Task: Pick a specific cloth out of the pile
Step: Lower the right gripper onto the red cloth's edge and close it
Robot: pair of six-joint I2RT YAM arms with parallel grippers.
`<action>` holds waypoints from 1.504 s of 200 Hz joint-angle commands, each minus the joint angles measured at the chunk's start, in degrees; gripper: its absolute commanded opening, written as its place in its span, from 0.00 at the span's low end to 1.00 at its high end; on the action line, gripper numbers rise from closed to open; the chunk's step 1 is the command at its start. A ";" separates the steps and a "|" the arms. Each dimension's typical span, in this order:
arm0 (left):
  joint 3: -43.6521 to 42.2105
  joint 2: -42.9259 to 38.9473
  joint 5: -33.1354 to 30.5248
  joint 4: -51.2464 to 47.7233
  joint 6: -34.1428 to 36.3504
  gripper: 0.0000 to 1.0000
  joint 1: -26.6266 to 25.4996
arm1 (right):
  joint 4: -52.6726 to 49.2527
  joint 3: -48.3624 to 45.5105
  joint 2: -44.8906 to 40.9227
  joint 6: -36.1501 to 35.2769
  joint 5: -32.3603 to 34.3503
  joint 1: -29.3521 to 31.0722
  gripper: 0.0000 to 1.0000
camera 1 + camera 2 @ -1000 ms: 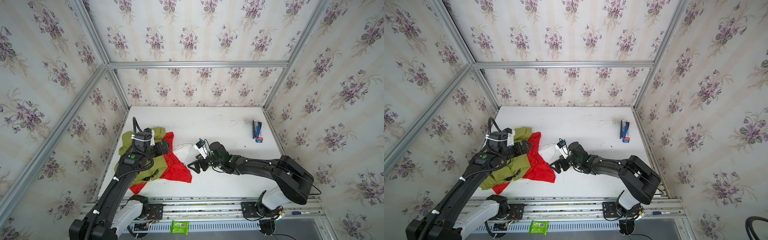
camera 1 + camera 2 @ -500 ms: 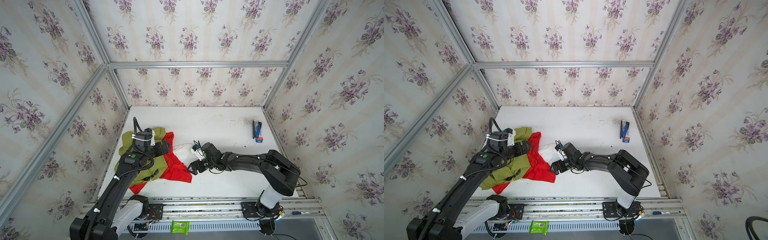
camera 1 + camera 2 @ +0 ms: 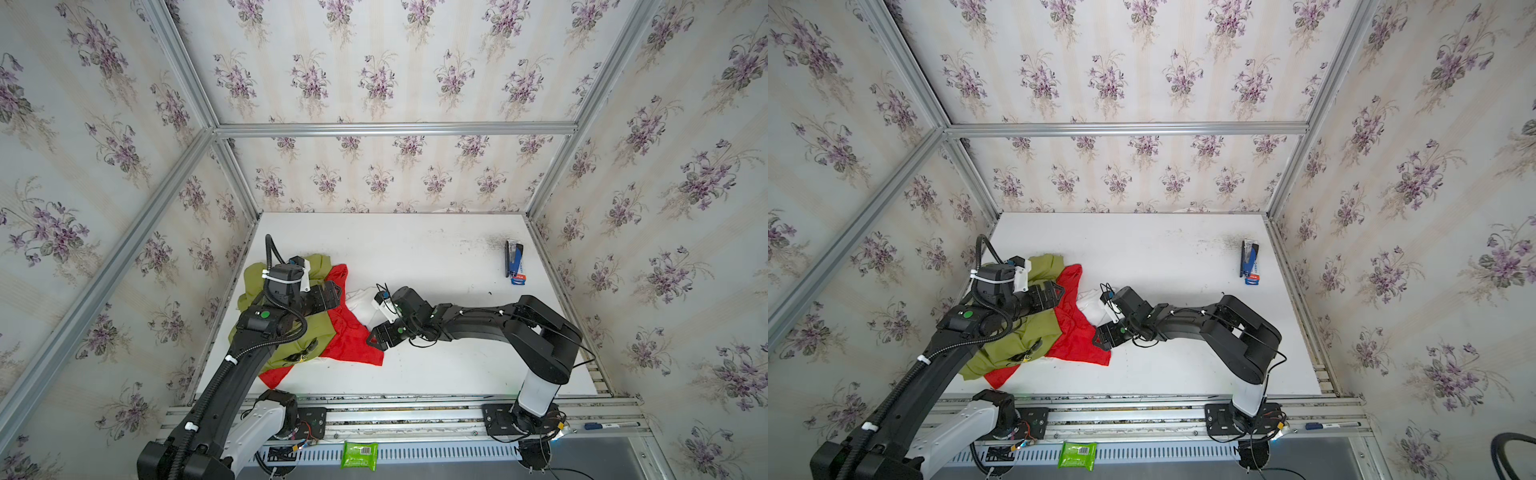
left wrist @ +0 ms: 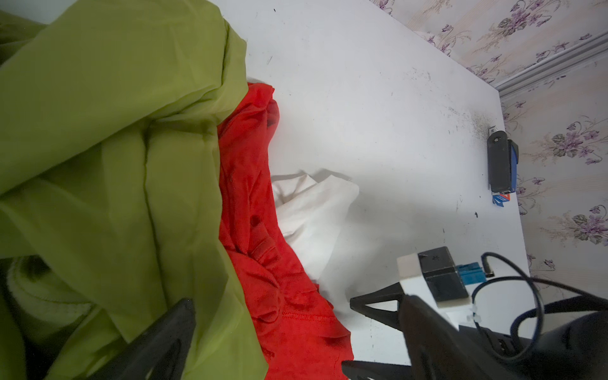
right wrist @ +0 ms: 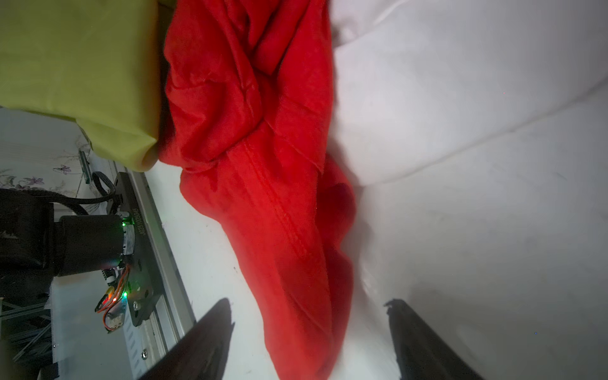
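**Operator:** Where is the cloth [image 3: 349,332]?

**Spotter:** You find it in the pile [image 3: 318,334] at the left of the table [image 3: 415,257], and both top views show it [image 3: 1077,332]. It lies crumpled between the green cloth [image 3: 251,278] and the white cloth [image 3: 361,303], touching both. The green one covers its left side. A red corner pokes out from under the green near the table's front edge.

**Operator:** And my right gripper [image 3: 374,338]?

**Spotter:** Your right gripper sits low at the cloth's right edge, just beside the white cloth [image 3: 1092,305]. In your right wrist view the gripper [image 5: 309,304] has its jaws standing apart. A hemmed fold of the cloth [image 5: 263,164] lies between them. Neither finger presses the fabric there, so it holds nothing.

**Operator:** The left gripper [image 3: 334,295]?

**Spotter:** Your left gripper hangs over the pile, above the line where green meets red. In your left wrist view the gripper [image 4: 296,306] has its jaws spread wide and empty. Below it you see the green cloth [image 4: 115,131], the cloth [image 4: 263,263] and the white cloth [image 4: 312,214]. Neither finger touches the fabric.

**Operator:** Anything else on the table?

**Spotter:** You have a black-and-blue object [image 3: 514,262] at the far right, well apart from the pile.
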 commanded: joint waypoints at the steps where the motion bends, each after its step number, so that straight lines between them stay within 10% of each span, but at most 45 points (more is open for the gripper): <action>1: 0.25 -0.10 0.38 0.00 0.72 1.00 -0.02 | 1.67 1.68 1.78 -1.25 0.79 1.09 0.75; 301: 4.32 -3.89 -0.80 -5.03 3.48 0.97 -2.57 | 4.74 3.94 -2.26 -4.30 2.56 2.34 0.00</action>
